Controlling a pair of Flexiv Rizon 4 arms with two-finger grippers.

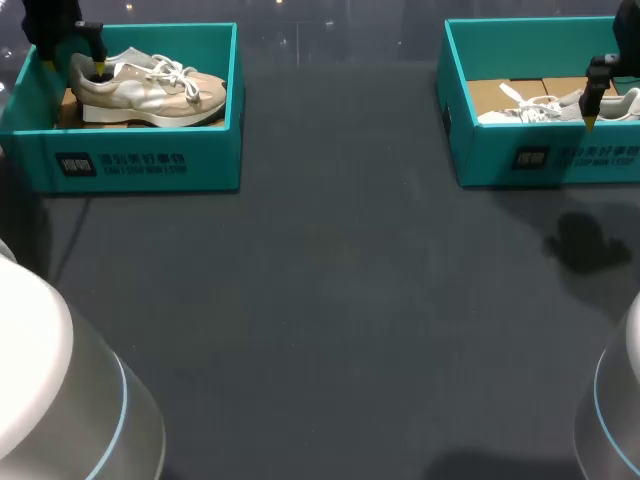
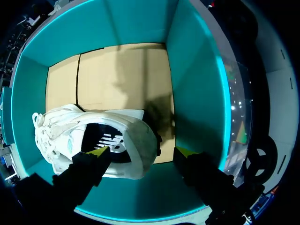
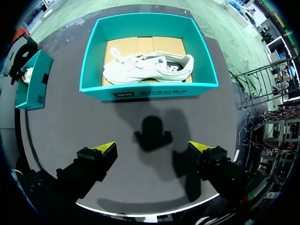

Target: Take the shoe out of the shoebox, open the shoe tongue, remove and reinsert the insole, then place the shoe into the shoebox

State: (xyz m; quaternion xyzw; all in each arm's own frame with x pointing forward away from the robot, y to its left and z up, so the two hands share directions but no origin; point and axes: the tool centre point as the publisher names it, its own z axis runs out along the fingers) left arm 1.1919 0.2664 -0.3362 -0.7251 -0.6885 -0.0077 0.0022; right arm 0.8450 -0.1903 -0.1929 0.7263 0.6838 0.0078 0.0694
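A beige and white shoe (image 1: 150, 90) stands upright in the left teal shoebox (image 1: 140, 160). My left gripper (image 1: 97, 68) is down at its heel. In the left wrist view, the left gripper (image 2: 140, 152) straddles the heel of the shoe (image 2: 133, 129). One finger is inside the collar and the other is outside, near the box wall (image 2: 192, 70), with a gap. Its jaws stand open. A white shoe (image 1: 530, 108) lies in the right shoebox (image 1: 550, 160). My right gripper (image 3: 152, 147) hangs open, high over the table in front of that box (image 3: 150, 91), holding nothing.
Both boxes have cardboard floors (image 2: 122, 75) and stand at the far corners of the dark table (image 1: 340, 300). The right gripper's shadow (image 3: 152, 133) falls on the mat before the right box.
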